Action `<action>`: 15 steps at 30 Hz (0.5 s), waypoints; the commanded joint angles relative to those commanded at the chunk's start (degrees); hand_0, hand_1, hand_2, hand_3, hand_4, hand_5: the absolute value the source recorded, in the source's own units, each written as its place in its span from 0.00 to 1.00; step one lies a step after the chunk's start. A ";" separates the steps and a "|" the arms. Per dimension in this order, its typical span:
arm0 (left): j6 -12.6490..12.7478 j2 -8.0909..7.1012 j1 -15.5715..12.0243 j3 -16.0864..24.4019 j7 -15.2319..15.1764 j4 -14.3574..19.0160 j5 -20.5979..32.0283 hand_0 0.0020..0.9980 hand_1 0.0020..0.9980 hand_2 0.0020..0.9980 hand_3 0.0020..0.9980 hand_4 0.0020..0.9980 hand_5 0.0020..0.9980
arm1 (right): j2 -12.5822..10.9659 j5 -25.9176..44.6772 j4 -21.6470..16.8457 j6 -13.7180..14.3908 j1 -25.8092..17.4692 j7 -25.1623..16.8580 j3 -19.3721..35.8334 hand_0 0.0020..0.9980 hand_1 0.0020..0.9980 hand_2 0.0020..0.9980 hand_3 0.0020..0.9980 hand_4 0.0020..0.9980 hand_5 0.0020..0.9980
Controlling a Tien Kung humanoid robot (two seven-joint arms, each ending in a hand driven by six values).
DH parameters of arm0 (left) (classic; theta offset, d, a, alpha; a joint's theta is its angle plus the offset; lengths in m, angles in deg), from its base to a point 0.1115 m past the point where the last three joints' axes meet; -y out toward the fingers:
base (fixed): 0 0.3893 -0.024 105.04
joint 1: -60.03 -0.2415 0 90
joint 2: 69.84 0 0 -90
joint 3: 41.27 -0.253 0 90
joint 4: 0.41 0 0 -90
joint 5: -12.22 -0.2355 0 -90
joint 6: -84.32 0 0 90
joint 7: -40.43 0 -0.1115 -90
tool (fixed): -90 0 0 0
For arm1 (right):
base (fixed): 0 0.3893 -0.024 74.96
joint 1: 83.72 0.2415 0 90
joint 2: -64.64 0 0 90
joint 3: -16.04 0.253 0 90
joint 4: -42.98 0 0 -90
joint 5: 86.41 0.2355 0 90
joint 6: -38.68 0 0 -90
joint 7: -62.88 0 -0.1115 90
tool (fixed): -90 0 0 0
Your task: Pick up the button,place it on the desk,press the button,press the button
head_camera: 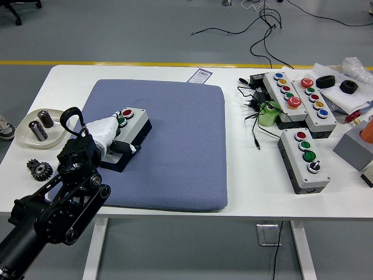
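Resting on the blue mat (169,146) toward the worktop's (245,186) left edge, the grey button box (125,138) lies tilted, its red and green buttons partly covered. The left hand (104,133), white-gloved, lies over the box's near-left side with fingers curled around it. Three more button boxes (303,157) sit near the right edge, a dish (26,135) and gear (39,169) at the left edge.
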 joint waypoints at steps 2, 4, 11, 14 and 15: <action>0.63 -0.06 -0.06 -0.21 0.00 -0.13 0.00 0.09 0.20 0.37 1.00 0.83 0.12 | 0.00 -0.05 0.00 0.01 -0.01 0.00 0.09 0.54 0.65 0.71 0.62 0.30 0.13; 2.33 -0.25 -0.10 -0.60 0.00 -0.16 0.00 0.05 0.15 0.30 1.00 0.83 0.10 | -0.01 -0.14 0.00 0.02 -0.01 0.03 0.15 0.54 0.65 0.71 0.62 0.30 0.13; 6.02 -0.95 -0.48 -1.62 0.00 0.27 0.00 0.06 0.11 0.21 0.75 0.83 0.10 | -0.05 -0.38 0.00 0.07 -0.12 0.07 0.40 0.54 0.65 0.70 0.62 0.30 0.13; 7.73 -1.31 -0.63 -2.21 0.00 0.53 0.00 0.06 0.11 0.21 0.75 0.83 0.10 | -0.06 -0.54 0.00 0.07 -0.18 0.09 0.46 0.54 0.65 0.70 0.62 0.30 0.13; 8.53 -1.60 -0.65 -2.63 0.00 0.67 0.00 0.06 0.11 0.21 0.75 0.83 0.10 | -0.06 -0.58 0.00 0.08 -0.21 0.09 0.51 0.54 0.65 0.70 0.62 0.30 0.13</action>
